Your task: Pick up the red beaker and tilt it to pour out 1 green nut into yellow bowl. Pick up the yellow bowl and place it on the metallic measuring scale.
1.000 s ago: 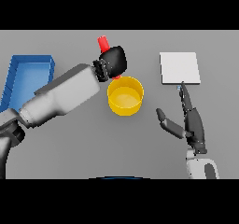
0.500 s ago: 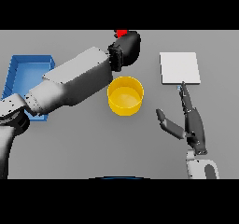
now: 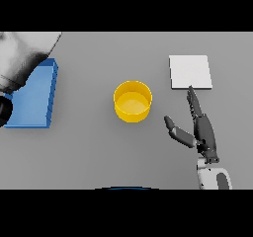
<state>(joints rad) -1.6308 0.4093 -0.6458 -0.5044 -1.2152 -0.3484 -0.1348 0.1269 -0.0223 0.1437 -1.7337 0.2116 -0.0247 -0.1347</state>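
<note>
Left arm now pulled back to upper-left corner; left hand and red beaker gone from view, so hand state can't be told. Half a sec ago both hung over yellow bowl [image 3: 132,101]. Pour looks done, tho no nut visible. Bowl on counter [image 3: 99,152], apart from scale [image 3: 190,72]. Right hand [image 3: 200,130] relaxed, fingers straight, right of bowl, in front of scale; bowl pickup likely next.

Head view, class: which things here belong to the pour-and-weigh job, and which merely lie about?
Belonging to the job:
round yellow bowl
flat square metallic measuring scale
robot's right hand, open beside the bowl

Lying about:
blue rectangular tray

The red beaker is not visible.
</note>
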